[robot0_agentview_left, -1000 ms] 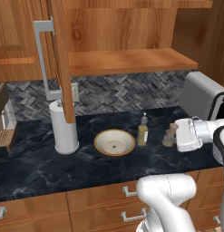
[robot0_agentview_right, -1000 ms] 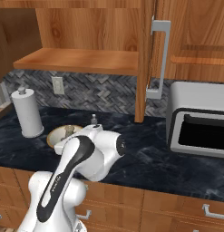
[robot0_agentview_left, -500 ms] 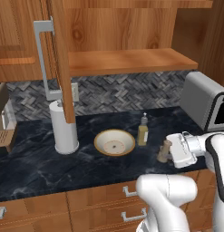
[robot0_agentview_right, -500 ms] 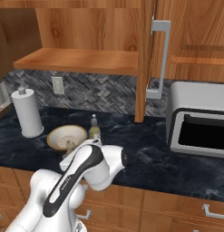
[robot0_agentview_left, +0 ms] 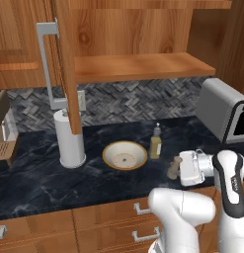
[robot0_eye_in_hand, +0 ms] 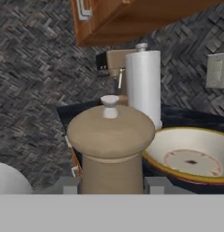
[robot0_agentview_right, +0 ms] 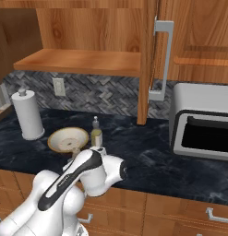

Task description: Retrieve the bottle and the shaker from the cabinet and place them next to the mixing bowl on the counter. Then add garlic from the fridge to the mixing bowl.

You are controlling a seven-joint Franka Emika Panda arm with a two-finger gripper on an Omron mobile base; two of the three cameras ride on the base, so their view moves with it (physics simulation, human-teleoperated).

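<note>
Above the dark counter (robot0_agentview_left: pixel 39 183), near its front edge, the gripper (robot0_agentview_left: pixel 179 169) is clamped on the wooden shaker (robot0_eye_in_hand: pixel 109 147), which is held upright in the air in front of the mixing bowl (robot0_agentview_left: pixel 124 155), near the bottle (robot0_agentview_left: pixel 155 143).

My left base view sits behind the arm and looks forward and down across the dark desk (robot0_agentview_left: pixel 39 183) toward the mixing bowl (robot0_agentview_left: pixel 124 155), with the open cabinet shelf above it. My right base view takes the same stretch from the other side, so the mixing bowl (robot0_agentview_right: pixel 68 139), the bottle (robot0_agentview_right: pixel 96 134) just beside it and the paper towel roll (robot0_agentview_right: pixel 27 115) beyond it appear in both. My hand view rides low and very close, level with the desk, facing the shaker (robot0_eye_in_hand: pixel 110 147) head-on, the mixing bowl (robot0_eye_in_hand: pixel 190 161) just behind it and the paper towel roll (robot0_eye_in_hand: pixel 143 84) farther back.
</note>
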